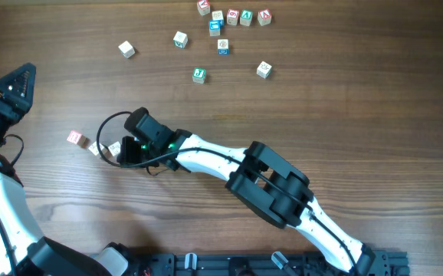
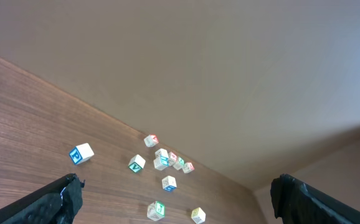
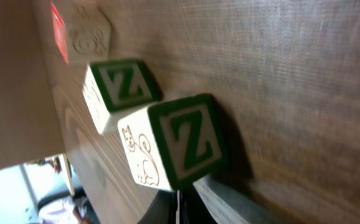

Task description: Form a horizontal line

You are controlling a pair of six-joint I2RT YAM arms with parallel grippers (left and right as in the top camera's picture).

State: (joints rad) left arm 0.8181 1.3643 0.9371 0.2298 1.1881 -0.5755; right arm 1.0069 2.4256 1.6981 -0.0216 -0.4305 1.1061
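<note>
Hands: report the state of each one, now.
Left hand: open, holding nothing.
Right hand: shut, gripping nothing, tip beside the nearest green Z cube.

Row point(image 1: 95, 144): three small pale wooden cubes on the left part of the table, running left to right with a slight downward slant. Left cube point(image 1: 74, 138): red top face, embossed animal on one side. Middle cube point(image 3: 118, 90) and right cube point(image 3: 174, 146): pale tops, green-framed Z side faces, apparently touching.
</note>
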